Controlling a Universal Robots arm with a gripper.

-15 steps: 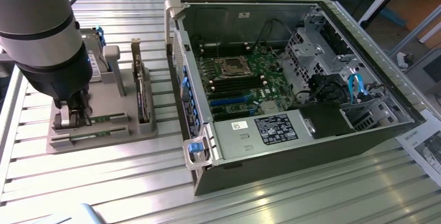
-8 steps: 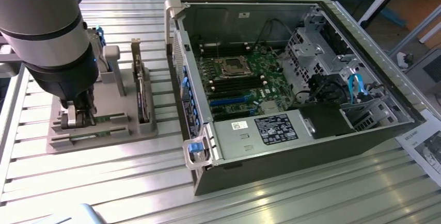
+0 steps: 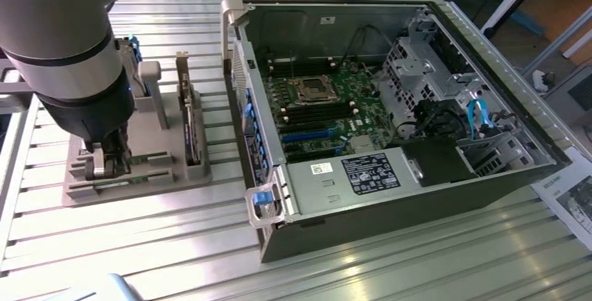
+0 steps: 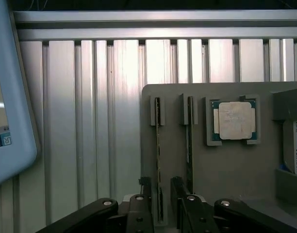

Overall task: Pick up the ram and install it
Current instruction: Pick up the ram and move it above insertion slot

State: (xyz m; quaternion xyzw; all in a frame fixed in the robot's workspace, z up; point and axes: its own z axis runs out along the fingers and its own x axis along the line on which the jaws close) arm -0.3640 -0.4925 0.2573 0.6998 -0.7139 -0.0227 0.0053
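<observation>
Early days here: my gripper [image 4: 160, 187] is low over the gray holder tray [image 4: 226, 170], jaws apart, straddling the ram [image 4: 158, 141], which stands on edge in the tray's slot (nothing clamped yet). Pickup and install are both not done.

Ribbed aluminium surface [image 3: 389, 259], slats in parallel rows, bright light glare across them. Beyond the surface's far edge, orange-brown floor [image 3: 550, 6] and pale slanted frame legs [image 3: 559, 39]. Printed sheet [image 3: 573, 200] lies at the surface's edge, on the exterior view's right.
</observation>
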